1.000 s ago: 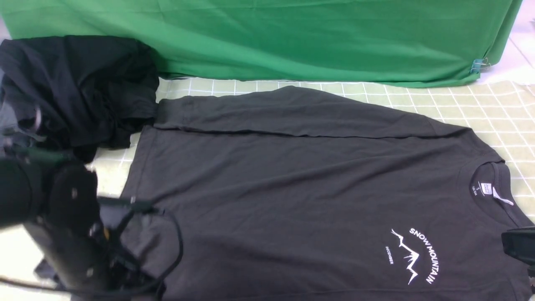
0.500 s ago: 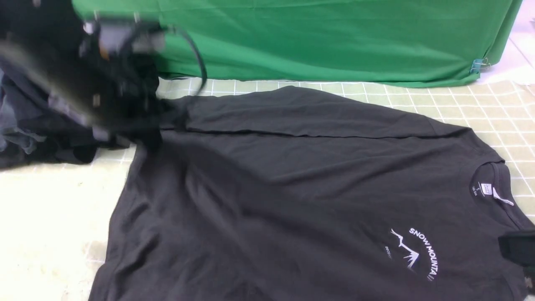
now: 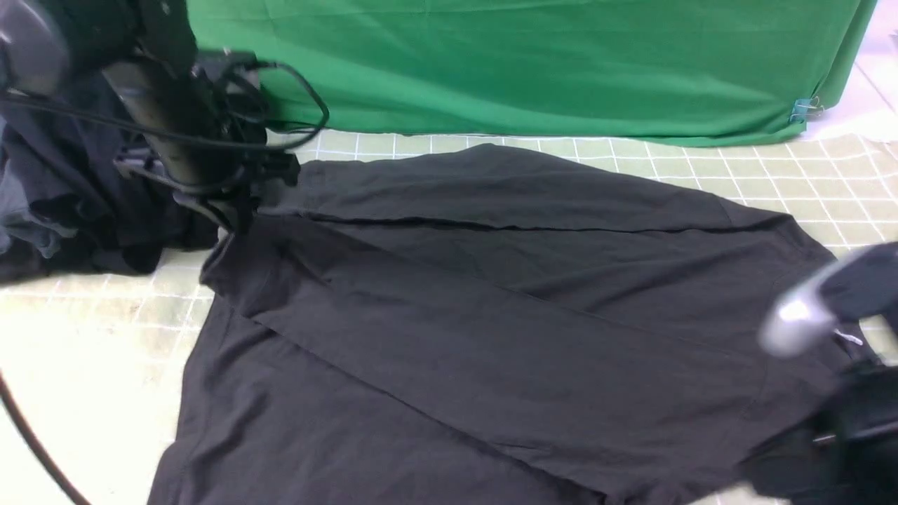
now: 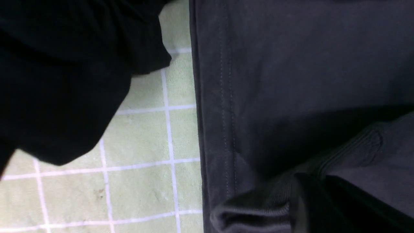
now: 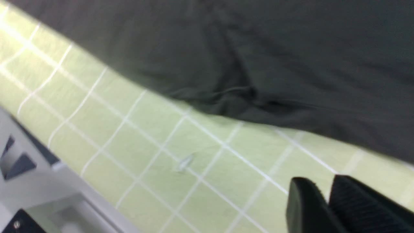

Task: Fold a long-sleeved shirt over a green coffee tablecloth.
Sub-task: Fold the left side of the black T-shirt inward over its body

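Note:
The charcoal long-sleeved shirt (image 3: 491, 315) lies spread on the green coffee tablecloth (image 3: 786, 175), pale with a white grid. One sleeve (image 3: 435, 330) runs diagonally over the body from near right to far left, and the chest print is hidden. At the far left my left gripper (image 3: 235, 214) is shut on that sleeve's ribbed cuff (image 4: 258, 200), beside the shirt's stitched hem (image 4: 223, 106). Over the tablecloth (image 5: 155, 136), just off the shirt's edge (image 5: 258, 81), my right gripper (image 5: 320, 181) has its fingers (image 5: 304, 207) slightly apart with nothing between them. The right arm (image 3: 835, 301) is blurred at the near right.
A bulky black bundle of garments (image 3: 77, 203) lies at the far left, close to my left gripper, and it shows in the left wrist view (image 4: 64, 81) too. A plain deep-green cloth (image 3: 526, 63) hangs along the back. A grey frame edge (image 5: 38, 181) borders the tablecloth.
My left arm swung from the near left to the far left, drawing the sleeve diagonally over the body and covering the print. My right arm sank and its fingers parted.

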{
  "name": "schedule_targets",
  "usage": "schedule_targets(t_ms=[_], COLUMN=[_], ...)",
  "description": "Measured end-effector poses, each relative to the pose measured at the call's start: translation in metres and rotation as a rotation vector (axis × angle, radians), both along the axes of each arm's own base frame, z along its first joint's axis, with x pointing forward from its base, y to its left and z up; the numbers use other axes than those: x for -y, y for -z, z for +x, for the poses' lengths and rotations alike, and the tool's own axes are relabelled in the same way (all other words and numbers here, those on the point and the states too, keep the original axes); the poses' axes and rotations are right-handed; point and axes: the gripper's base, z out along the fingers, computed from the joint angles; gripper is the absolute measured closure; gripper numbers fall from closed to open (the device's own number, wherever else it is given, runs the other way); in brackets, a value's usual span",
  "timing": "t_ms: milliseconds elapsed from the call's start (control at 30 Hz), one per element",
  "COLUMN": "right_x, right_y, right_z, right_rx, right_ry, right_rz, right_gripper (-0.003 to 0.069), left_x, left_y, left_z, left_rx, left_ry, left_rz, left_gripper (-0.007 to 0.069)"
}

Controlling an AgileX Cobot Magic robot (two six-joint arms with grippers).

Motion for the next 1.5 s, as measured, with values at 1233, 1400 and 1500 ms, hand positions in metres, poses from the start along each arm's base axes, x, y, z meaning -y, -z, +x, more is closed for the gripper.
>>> schedule_targets(t_ms=[1233,1400,1500], right_x=[-0.055,-0.054,-0.056], right_y=[0.078,0.091,0.095], right_z=[0.01,-0.011,-0.016], right_rx=[-0.132,-0.168,-0.165], right_ry=[-0.064,-0.088,-0.094], right_rz=[-0.187,-0.209,-0.205], right_gripper=[0.0625,0.0607,0.0571], left_x=[0.0,0.0,0.001], left_y=[0.008,0.008,0.008], left_z=[-0.009,-0.011,-0.011], left_rx=[-0.143,-0.159,-0.162], left_ry=[0.068,0.068,0.067], left_rz=[0.014,0.015,0.01], left_gripper=[0.0617,0.0617,0.0617])
